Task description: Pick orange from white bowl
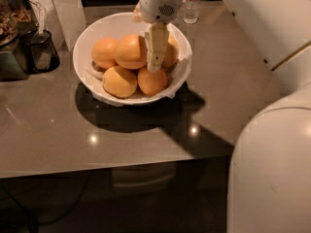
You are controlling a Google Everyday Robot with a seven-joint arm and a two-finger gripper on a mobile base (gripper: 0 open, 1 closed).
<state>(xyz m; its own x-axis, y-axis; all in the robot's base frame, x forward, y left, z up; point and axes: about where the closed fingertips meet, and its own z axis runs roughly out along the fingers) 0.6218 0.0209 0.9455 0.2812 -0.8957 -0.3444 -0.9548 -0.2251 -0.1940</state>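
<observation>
The white bowl (86, 42) stands on the grey table (58, 130) and holds several oranges. The orange (129, 51), the largest and deepest in tone, lies top centre of the pile. A paler one (119, 81) lies at the front left and a smaller one (151, 81) at the front right. Another (103, 51) lies at the left. My gripper (154, 66) hangs down into the bowl from above, right beside the orange on its right side. It partly hides an orange (171, 52) behind it.
A dark holder with utensils (41, 50) and a metal container (12, 57) stand left of the bowl. A clear water bottle (192, 6) stands behind it. My white arm and body (272, 169) fill the right side. The table's front edge (112, 166) runs below.
</observation>
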